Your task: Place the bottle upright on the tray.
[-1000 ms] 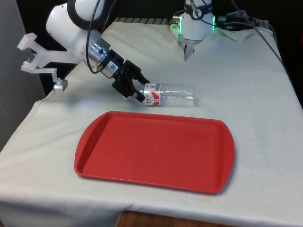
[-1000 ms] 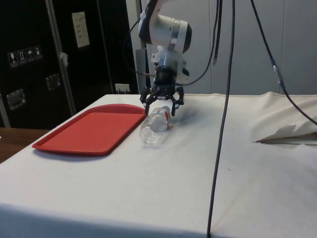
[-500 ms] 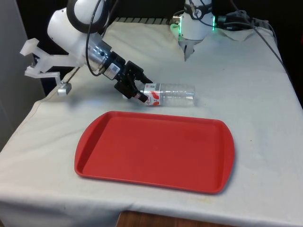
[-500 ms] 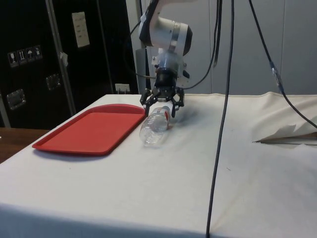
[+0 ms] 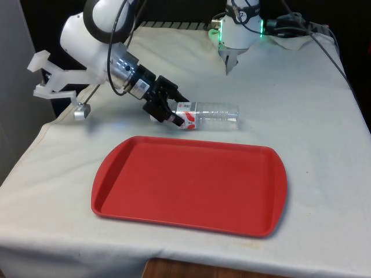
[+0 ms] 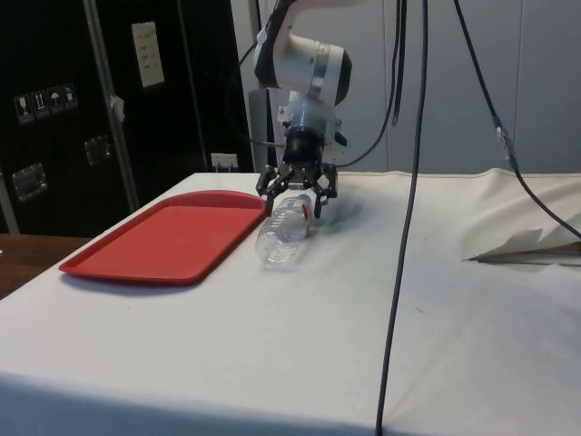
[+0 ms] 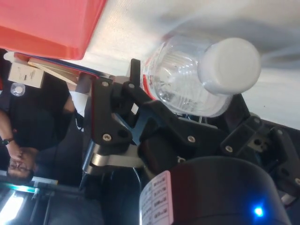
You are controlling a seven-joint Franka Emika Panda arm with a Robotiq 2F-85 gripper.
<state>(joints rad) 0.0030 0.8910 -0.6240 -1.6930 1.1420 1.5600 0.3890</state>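
A clear plastic bottle (image 5: 211, 116) with a red-and-white label and a white cap (image 7: 229, 65) lies on its side on the white cloth, just beyond the far edge of the red tray (image 5: 191, 223). Its cap points to the front view's left. My gripper (image 5: 170, 111) is low at the cap end, open, with a finger on either side of the bottle's upper body. In the side view the bottle (image 6: 283, 234) lies beside the tray (image 6: 163, 241), and the gripper (image 6: 296, 202) straddles its far end. The wrist view has the cap and shoulder of the bottle (image 7: 183, 79) between the spread fingers (image 7: 115, 117).
The tray's floor (image 5: 191, 179) is bare. Black cables (image 6: 399, 227) hang down across the side view. A folded white sheet (image 6: 531, 247) lies at the side view's right. A person (image 7: 23, 140) stands past the table's edge.
The arm has shifted slightly, bringing the gripper a little closer around the bottle's cap end. The bottle and tray have not moved.
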